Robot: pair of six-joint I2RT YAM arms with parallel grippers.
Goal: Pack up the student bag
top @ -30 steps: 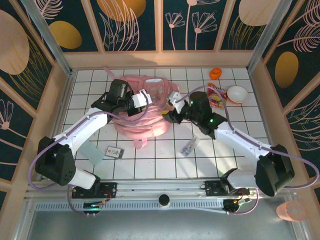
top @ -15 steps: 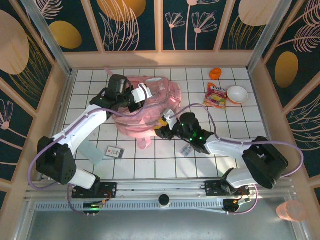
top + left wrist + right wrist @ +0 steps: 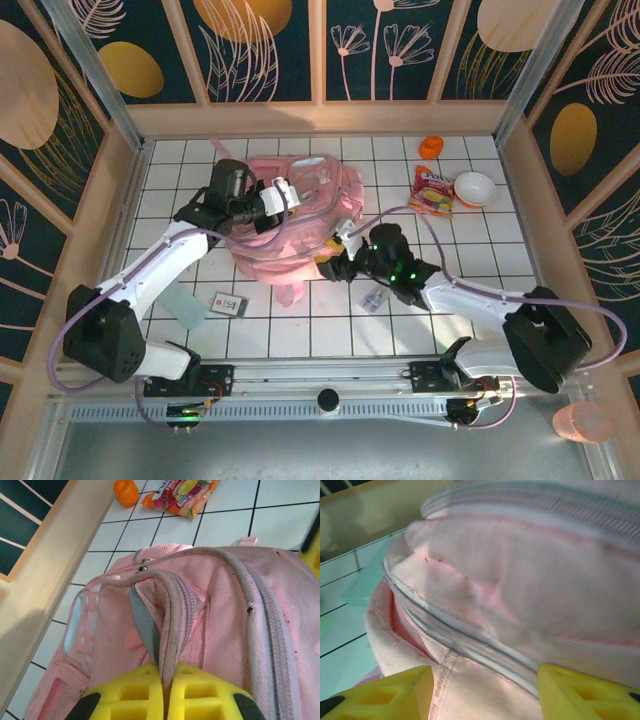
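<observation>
From above, the pink bag (image 3: 300, 215) lies on the tiled desk (image 3: 480, 255), back of centre, between both arms. The left fingers (image 3: 281, 190) sit on its upper left part. The right fingers (image 3: 330, 263) are at its near right edge. A snack packet (image 3: 432, 190) and a bowl (image 3: 474, 187) lie well to the right.

In the left wrist view, the yellow left fingers (image 3: 125, 700) are pinched tight on a fold of the bag beside a zip.

In the right wrist view, the right fingers (image 3: 385, 695) stand wide apart, with a zip seam of the bag between them.
</observation>
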